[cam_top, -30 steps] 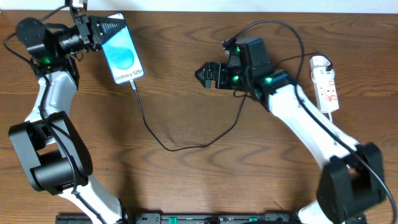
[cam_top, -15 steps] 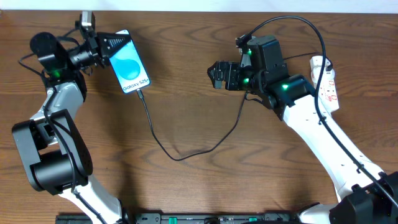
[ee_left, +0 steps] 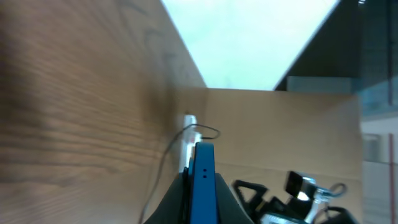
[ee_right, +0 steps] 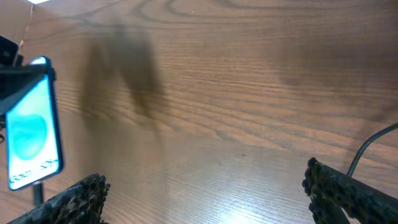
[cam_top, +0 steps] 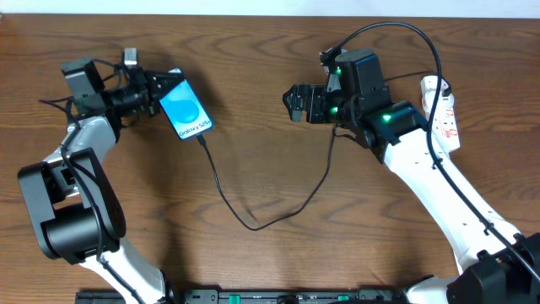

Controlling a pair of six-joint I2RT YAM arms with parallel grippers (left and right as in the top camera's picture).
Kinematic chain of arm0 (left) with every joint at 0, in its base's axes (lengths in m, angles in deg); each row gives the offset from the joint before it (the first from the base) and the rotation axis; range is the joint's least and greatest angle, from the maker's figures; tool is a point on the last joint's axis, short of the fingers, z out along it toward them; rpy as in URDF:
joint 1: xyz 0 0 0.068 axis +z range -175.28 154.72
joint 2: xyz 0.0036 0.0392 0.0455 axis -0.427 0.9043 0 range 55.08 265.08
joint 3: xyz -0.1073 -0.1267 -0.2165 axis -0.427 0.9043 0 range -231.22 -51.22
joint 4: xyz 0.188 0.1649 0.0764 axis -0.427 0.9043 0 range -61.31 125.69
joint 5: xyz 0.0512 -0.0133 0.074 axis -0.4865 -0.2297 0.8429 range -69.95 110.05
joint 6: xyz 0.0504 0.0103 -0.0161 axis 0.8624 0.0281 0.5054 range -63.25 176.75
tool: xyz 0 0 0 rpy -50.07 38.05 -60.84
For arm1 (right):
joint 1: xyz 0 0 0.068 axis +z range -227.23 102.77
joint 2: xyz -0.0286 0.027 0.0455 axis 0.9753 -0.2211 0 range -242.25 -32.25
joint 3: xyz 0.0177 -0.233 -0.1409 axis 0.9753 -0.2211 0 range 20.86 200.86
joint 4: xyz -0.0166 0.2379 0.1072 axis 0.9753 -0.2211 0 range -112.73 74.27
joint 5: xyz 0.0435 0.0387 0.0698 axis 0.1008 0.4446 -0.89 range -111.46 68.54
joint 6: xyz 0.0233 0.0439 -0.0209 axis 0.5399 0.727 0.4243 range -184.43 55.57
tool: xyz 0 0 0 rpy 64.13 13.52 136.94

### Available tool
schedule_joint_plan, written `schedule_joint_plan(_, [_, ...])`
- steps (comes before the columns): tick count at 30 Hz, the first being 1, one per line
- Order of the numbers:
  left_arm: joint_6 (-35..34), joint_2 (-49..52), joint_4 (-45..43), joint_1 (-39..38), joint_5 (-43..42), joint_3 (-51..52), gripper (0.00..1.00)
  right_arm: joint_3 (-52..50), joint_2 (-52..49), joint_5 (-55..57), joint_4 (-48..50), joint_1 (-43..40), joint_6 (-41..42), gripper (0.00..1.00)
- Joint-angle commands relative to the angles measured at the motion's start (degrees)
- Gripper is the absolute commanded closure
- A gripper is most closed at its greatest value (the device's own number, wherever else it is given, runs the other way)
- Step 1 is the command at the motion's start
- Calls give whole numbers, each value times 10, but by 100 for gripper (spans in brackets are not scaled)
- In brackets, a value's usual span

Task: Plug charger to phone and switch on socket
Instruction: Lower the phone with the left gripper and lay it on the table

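Looks like the charger [cam_top: 253, 226] is already plugged into the bottom of the phone [cam_top: 184, 115], which is pinched at its top end by the left gripper [cam_top: 157, 88] over the bench's [cam_top: 253, 51] left side. The right gripper [cam_top: 294, 103] is spread wide and nothing is held in it. The socket [cam_top: 445, 114] at far right apparently hasn't been switched on yet.

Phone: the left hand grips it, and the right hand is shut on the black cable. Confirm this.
One part is wrong. The left hand does grip the phone, but the right hand is open and holds nothing; the black cable lies on the table, not between its fingers. The right wrist view shows them spread wide apart.
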Motion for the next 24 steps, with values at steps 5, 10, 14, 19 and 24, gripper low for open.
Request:
schedule_joint_plan(5, [148, 3, 111, 1, 56, -9, 93, 7, 9, 5, -4, 1, -15, 1])
schedule_joint_plan(10, [169, 3, 228, 1, 174, -9, 93, 7, 9, 5, -7, 1, -19, 1])
schedule_joint_plan(14, [187, 3, 283, 1, 228, -9, 93, 7, 9, 11, -11, 1, -19, 1])
schedule_joint_plan(19, [247, 3, 317, 1, 231, -9, 93, 7, 9, 11, -11, 1, -19, 1])
schedule_joint_plan(24, [249, 3, 348, 1, 290, -7, 93, 7, 9, 11, -12, 1, -19, 1])
